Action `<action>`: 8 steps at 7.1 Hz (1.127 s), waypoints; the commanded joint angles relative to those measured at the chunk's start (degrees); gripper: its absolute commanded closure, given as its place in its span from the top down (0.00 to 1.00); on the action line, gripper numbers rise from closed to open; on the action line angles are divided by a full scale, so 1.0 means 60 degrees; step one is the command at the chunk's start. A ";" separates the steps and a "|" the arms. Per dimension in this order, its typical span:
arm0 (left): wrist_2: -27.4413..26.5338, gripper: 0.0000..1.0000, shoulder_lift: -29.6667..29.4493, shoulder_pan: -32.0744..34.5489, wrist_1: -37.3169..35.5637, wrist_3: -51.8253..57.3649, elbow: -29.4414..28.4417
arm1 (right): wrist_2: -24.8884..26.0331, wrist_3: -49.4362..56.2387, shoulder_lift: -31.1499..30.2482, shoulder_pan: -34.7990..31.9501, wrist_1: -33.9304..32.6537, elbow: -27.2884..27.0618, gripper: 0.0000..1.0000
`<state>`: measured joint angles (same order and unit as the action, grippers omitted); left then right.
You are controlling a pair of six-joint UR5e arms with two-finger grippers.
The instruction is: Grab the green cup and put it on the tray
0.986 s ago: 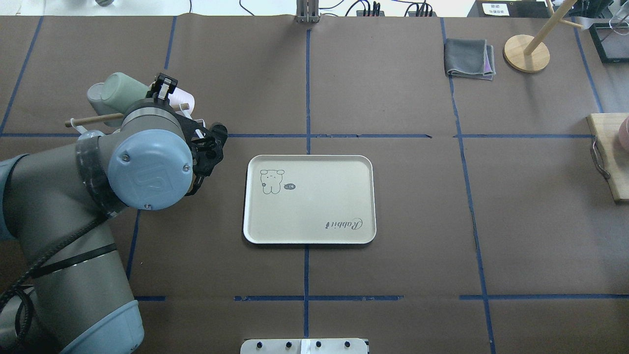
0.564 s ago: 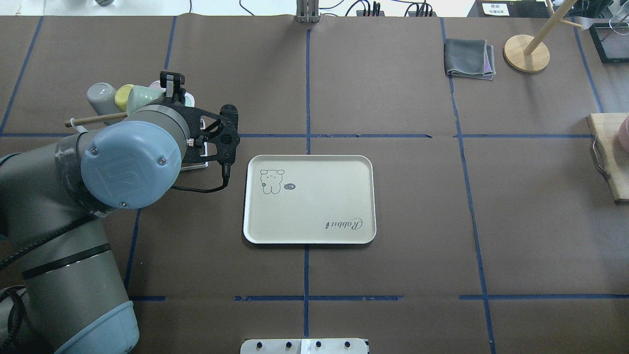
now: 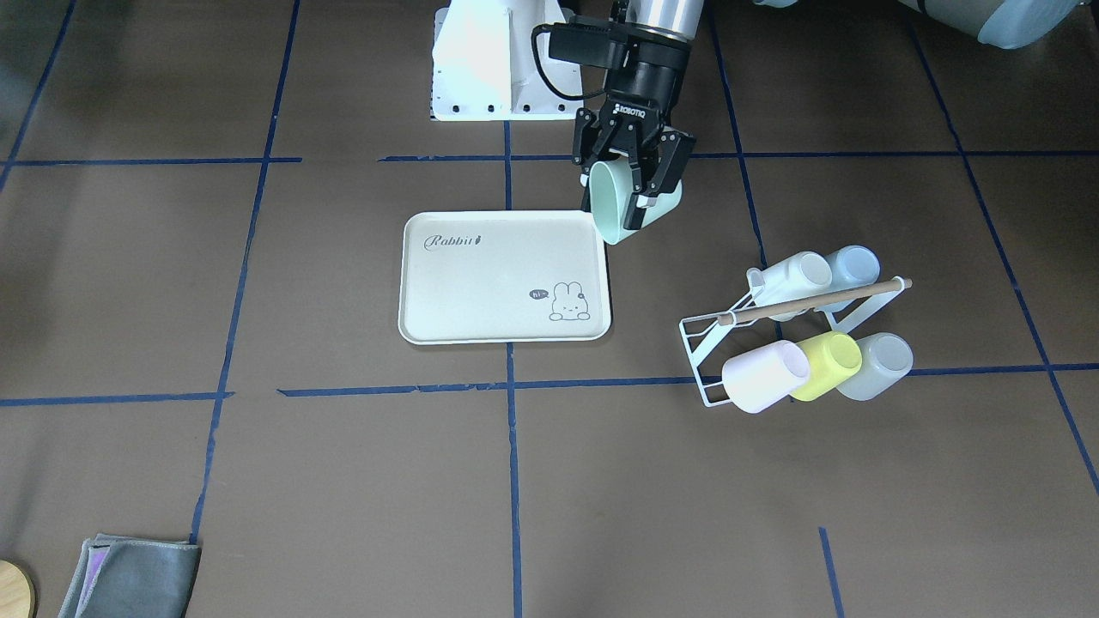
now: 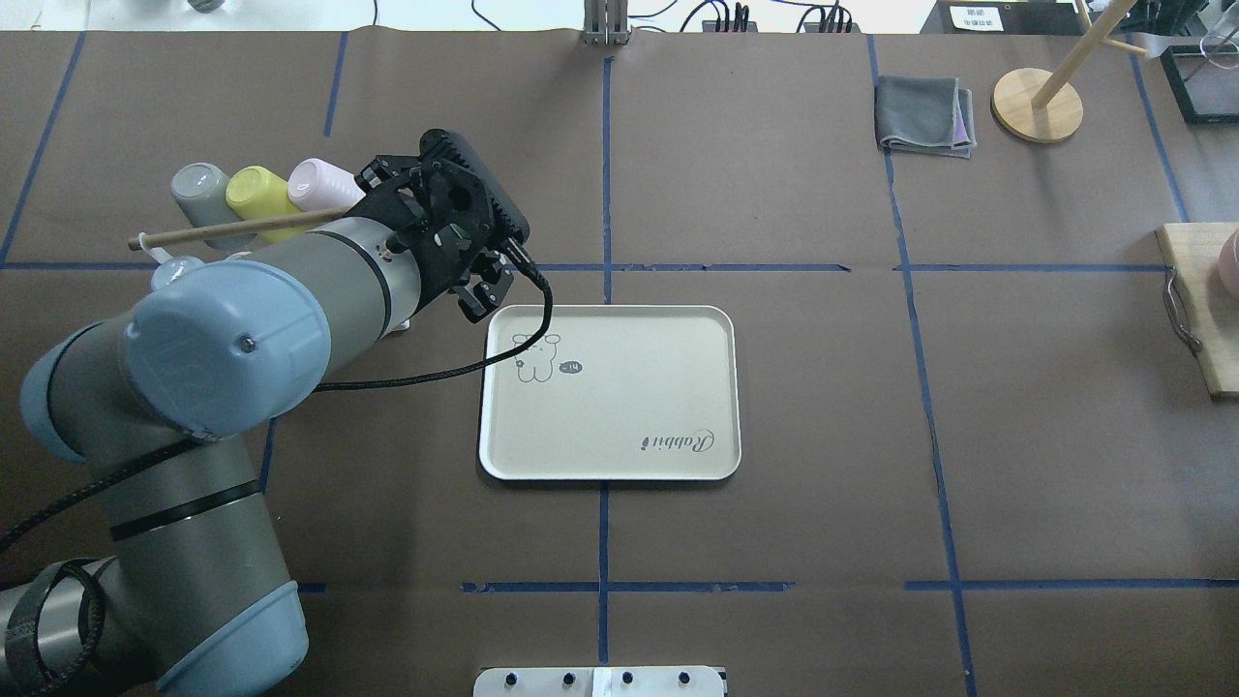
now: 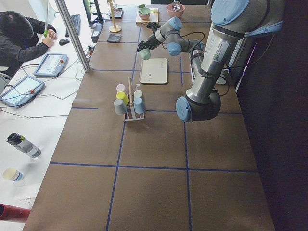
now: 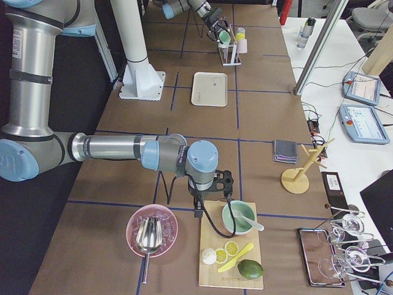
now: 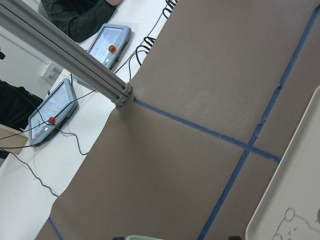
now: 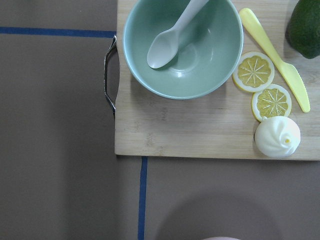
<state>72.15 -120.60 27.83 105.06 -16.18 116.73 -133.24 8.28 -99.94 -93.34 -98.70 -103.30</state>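
My left gripper is shut on the pale mint-green cup and holds it tilted, mouth facing sideways, in the air. The cup hangs just beside the cream tray's corner nearest the robot's left side. In the overhead view the wrist and gripper hide the cup at the tray's far-left corner. The left wrist view shows only a sliver of the cup rim and the tray edge. My right gripper hovers over a cutting board far off; it is open.
A white wire rack with a wooden rod holds pink, yellow-green, grey, white and pale blue cups, to the robot's left of the tray. A cutting board carries a green bowl, lemon slices and a knife. A folded grey cloth lies far right.
My left arm has swung away from the cup rack toward the tray, carrying the mint-green cup. The gripper now sits at the tray's far-left corner.
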 commanded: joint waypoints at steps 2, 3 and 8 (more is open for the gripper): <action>0.0030 0.60 0.0003 -0.0067 0.3978 -0.1868 -0.1520 | -0.0015 0.0011 0.0001 0.0000 0.0000 0.0004 1.00; 0.0045 0.60 0.0003 -0.0111 0.5472 -0.1974 -0.2294 | -0.0015 0.0011 0.0001 0.0000 0.0000 -0.0010 1.00; 0.0396 0.65 -0.0436 -0.0536 1.1123 -0.2664 -0.6530 | -0.0015 0.0011 0.0001 0.0000 -0.0014 0.0005 1.00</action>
<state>74.27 -122.68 25.03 167.34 -32.07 82.14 -133.33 8.35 -99.93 -93.34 -98.74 -103.23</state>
